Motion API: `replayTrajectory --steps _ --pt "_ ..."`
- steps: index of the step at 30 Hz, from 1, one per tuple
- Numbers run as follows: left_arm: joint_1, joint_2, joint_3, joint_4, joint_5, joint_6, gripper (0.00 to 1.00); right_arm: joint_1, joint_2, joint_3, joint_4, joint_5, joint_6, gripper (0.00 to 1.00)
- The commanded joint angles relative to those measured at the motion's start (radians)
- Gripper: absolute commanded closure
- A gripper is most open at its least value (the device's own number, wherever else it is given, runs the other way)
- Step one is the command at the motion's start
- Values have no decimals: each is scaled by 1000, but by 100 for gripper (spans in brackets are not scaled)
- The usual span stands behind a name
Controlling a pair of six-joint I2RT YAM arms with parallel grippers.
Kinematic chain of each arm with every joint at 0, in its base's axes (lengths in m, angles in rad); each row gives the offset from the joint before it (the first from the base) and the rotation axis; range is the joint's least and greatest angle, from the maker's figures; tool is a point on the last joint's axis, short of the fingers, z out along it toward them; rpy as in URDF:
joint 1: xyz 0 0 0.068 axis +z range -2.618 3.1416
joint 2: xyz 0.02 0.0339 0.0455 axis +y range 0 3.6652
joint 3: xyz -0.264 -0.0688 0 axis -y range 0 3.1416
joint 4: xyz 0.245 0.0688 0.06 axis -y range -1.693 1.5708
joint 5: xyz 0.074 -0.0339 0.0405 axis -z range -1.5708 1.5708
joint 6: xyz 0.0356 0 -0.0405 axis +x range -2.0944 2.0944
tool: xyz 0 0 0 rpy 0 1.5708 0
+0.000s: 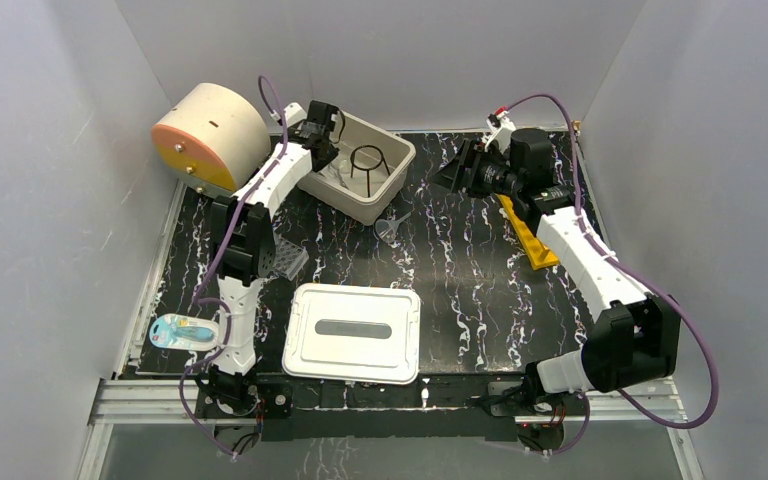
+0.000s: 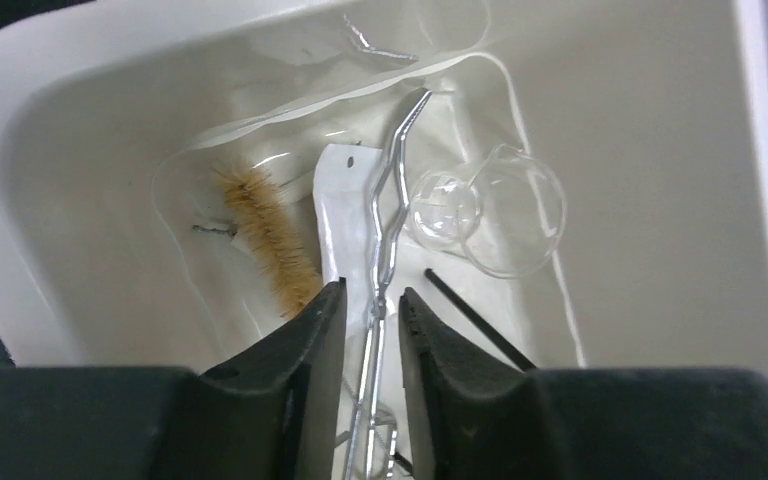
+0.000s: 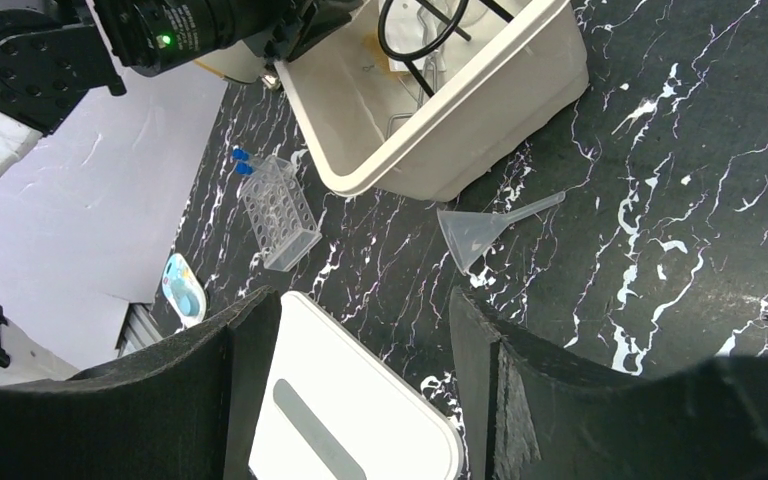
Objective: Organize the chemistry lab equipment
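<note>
While the left gripper point(image 2: 372, 312) hangs inside the bin point(image 2: 660, 150), a glossy white plastic tub with rounded corners, its black jaws stand narrowly apart. The forceps point(image 2: 392, 200), thin shiny metal with a kinked shaft, run straight through that gap, a sliver of space on each side, so nothing is clamped. Just left of the jaws lies the brush point(image 2: 268, 240), a fuzzy tan tuft on a thin wire stem. To the right of the forceps, a clear round beaker point(image 2: 495, 210) lies on its side. A black rod of the wire ring stand point(image 1: 368, 160) slants past the right finger.

On the black, white-veined table point(image 3: 680, 150), the right gripper point(image 3: 360, 300) hovers with its matte black jaws wide apart and nothing between them. A clear plastic funnel point(image 3: 480, 232), cone with a thin spout, lies on its side beyond the gap, near the bin's outer wall. Left of it sits a clear gridded rack point(image 3: 280, 210) with blue-capped vials point(image 3: 240, 160). A smooth white lid point(image 3: 340, 410) lies below the jaws.
</note>
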Motion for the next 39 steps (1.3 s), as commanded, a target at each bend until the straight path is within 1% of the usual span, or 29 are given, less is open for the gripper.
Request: replayTrajectory --steps 1,2,3,5,9,12,15,18,19,21,24,25,29,32,35,39 --pt "1 -37 73 -31 -65 11 71 0 1 62 3 -8 -29 29" --pt "0 -45 77 -29 -59 20 70 -1 4 63 2 -8 -29 29" --pt "0 -61 73 14 -25 80 66 0 7 63 -5 1 -25 29" --pt "3 -78 81 68 19 174 50 -1 9 58 -17 40 -23 29" --pt "3 -142 81 95 91 275 40 0 24 31 -44 121 -5 29" --pt "4 -207 50 115 157 337 32 0 50 14 -72 187 41 30" --pt "3 -286 -8 125 215 395 23 4 90 2 -92 229 101 30" --pt "5 -387 -106 140 282 434 15 18 153 7 -106 234 158 30" --pt "6 -416 -139 150 307 444 10 24 174 11 -108 232 172 31" --pt "10 -486 -216 181 407 494 2 40 218 22 -109 235 201 32" --pt "16 -583 -332 220 538 536 2 71 276 23 -78 250 258 34" --pt "17 -623 -369 232 578 545 2 84 297 23 -63 250 278 36" --pt "20 -722 -513 276 638 538 2 120 385 60 -46 255 370 43" --pt "23 -767 -583 293 694 526 2 141 440 88 -79 311 457 43" --pt "23 -795 -611 279 713 504 2 151 490 111 -120 363 535 43" --pt "25 -829 -623 252 672 527 2 165 554 170 -179 429 589 44"
